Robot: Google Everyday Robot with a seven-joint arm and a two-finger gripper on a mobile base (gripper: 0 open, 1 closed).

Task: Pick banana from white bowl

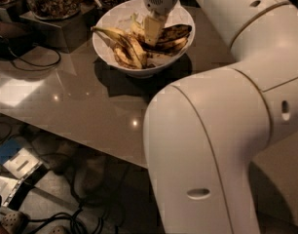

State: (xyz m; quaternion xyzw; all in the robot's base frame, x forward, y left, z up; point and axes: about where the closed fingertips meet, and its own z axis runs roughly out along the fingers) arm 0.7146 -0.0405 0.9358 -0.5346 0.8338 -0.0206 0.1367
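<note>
While the arm's [207, 145] bulky elbow fills the right foreground, its forearm reaches back over the table [66, 96] and the wrist points straight down, placing the gripper [154, 32] inside the bowl [110, 19]. It meets the left end of the banana [172, 33], which lies across the bowl's right side. Whether it grips cannot be told.
</note>
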